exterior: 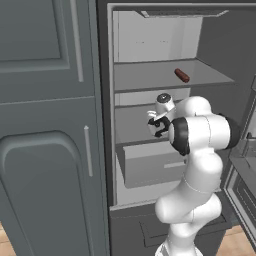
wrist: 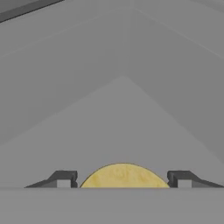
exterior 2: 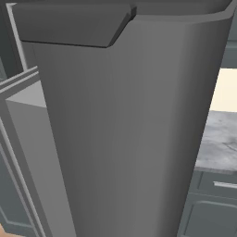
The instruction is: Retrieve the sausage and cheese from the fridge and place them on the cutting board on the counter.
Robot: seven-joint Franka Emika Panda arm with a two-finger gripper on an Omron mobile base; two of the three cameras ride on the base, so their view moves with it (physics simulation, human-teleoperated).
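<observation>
With the arm reaching into the open fridge (exterior: 150,45), the scene reads near to far:
Fingers (wrist: 63,179): one at each side of the cheese (wrist: 124,176), right against its flanks; they look closed on it, though lift is not shown.
Cheese: on the middle shelf (exterior: 131,125), between the tips, placed for a side pinch.
Gripper (exterior: 159,125): level with that shelf, so it enters under the shelf above.
Sausage (exterior: 182,75): upper shelf, untouched, well apart from the hand.
Worktop (exterior 2: 220,139): beyond the door, to the right; the board's spot I cannot tell.
</observation>
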